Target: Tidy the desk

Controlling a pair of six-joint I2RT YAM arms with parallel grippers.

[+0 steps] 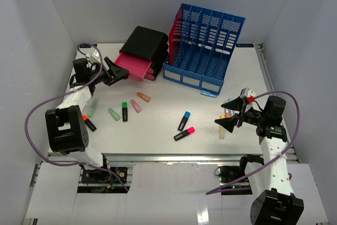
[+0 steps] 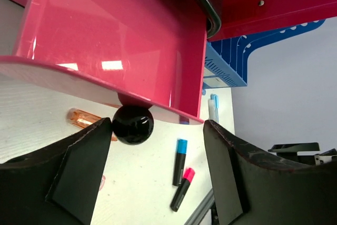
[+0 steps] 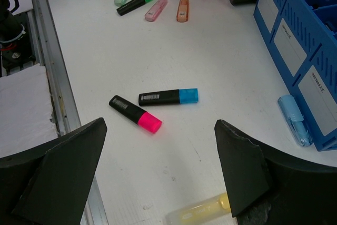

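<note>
The white desk (image 1: 158,130) holds several loose highlighters. My left gripper (image 1: 117,72) is open at the front of a pulled-out pink drawer (image 1: 132,66) of a black drawer unit (image 1: 147,48). In the left wrist view the drawer's black knob (image 2: 132,124) sits beside the left finger (image 2: 79,177), with the gripper (image 2: 158,151) open around it. My right gripper (image 1: 231,119) is open and empty above the desk (image 3: 210,51). In the right wrist view it (image 3: 160,177) hovers over a pink-capped highlighter (image 3: 135,114), a blue-capped one (image 3: 168,97) and a yellow one (image 3: 202,210).
A blue file rack (image 1: 202,46) stands at the back middle, with a light blue highlighter (image 1: 209,93) at its foot. Orange (image 1: 144,97), pink (image 1: 136,106), green-capped (image 1: 125,111), mint (image 1: 114,114) and orange-capped (image 1: 88,123) highlighters lie at the left. Grey walls surround the desk.
</note>
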